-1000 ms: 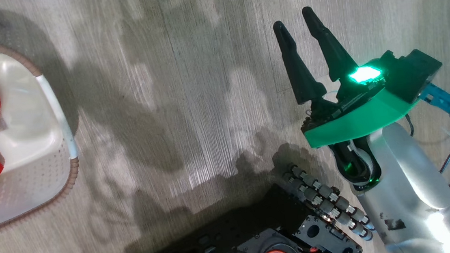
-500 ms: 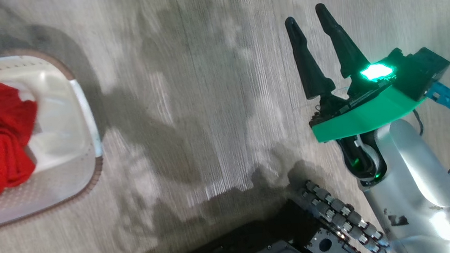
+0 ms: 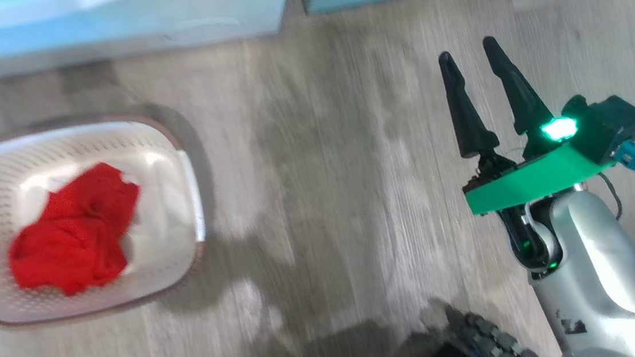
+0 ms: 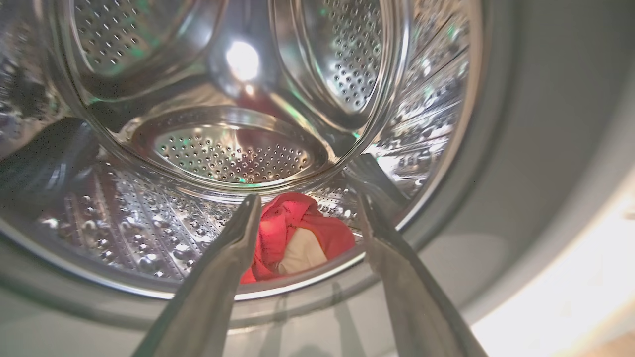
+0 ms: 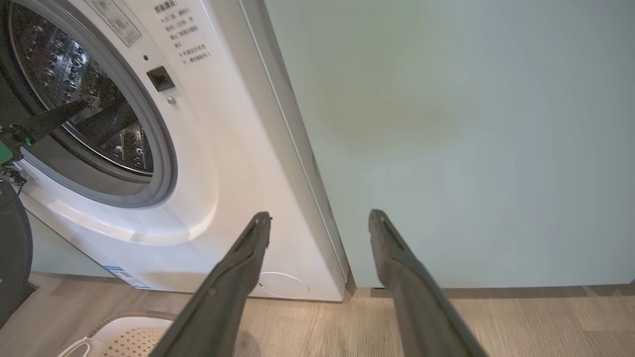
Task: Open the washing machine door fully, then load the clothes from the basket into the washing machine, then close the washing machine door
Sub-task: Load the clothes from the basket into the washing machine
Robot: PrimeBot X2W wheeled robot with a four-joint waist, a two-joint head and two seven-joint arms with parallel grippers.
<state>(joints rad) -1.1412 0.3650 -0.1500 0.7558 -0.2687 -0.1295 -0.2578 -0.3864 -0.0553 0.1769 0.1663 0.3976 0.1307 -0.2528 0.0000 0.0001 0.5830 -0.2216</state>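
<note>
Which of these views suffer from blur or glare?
Head view: blurred throughout, the basket soft-edged. Left wrist view: a hot glare spot on the steel drum, lower right corner washed out. Right wrist view: sharp, evenly lit washing machine.

Your head view is motion-blurred: the holes of the basket and the knit of the clothes at 9 o'clock smear. In the left wrist view a finger of your left pincer hides one side of the red garment in the drum. In the right wrist view the bottom edge cuts the basket at 7 o'clock, and the print on the washing machine is too small to read.
</note>
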